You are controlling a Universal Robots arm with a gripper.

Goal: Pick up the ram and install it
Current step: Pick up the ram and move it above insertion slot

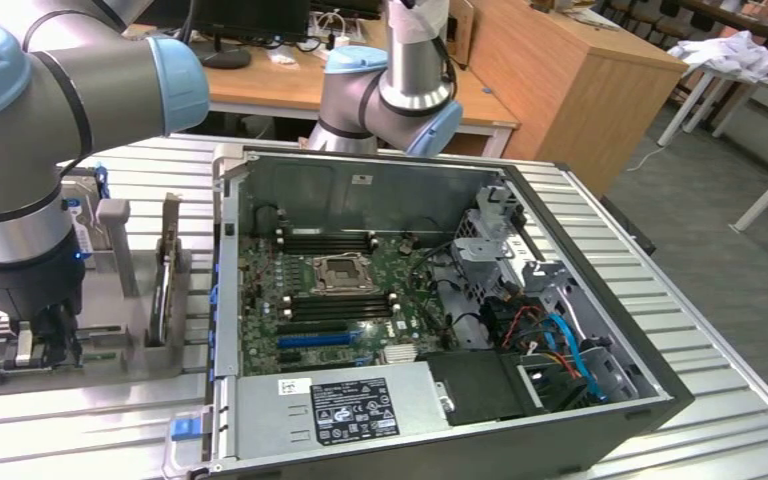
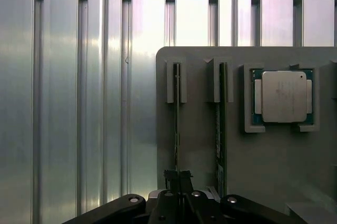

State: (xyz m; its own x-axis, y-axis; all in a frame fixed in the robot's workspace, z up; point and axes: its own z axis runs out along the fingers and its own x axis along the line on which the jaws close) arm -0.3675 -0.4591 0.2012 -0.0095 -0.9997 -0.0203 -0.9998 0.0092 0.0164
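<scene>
At the gray fixture (image 2: 200, 140), the gripper (image 2: 178, 177) sat clamped on the ram (image 2: 176, 119). Pulling straight out of the guides (image 2: 169, 82) seemed essential.

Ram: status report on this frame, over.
Hand down at the holder tray, at the middle of the ram. It stands on edge in its slot, not lifted. Second stick and processor alongside in the same tray.

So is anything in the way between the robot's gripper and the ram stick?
Nothing visible is. In the wrist view the gripper sits right at the middle of the ram, which stands on edge in its slot of the grey holder. A second stick stands beside it, apart, not between them.
</scene>
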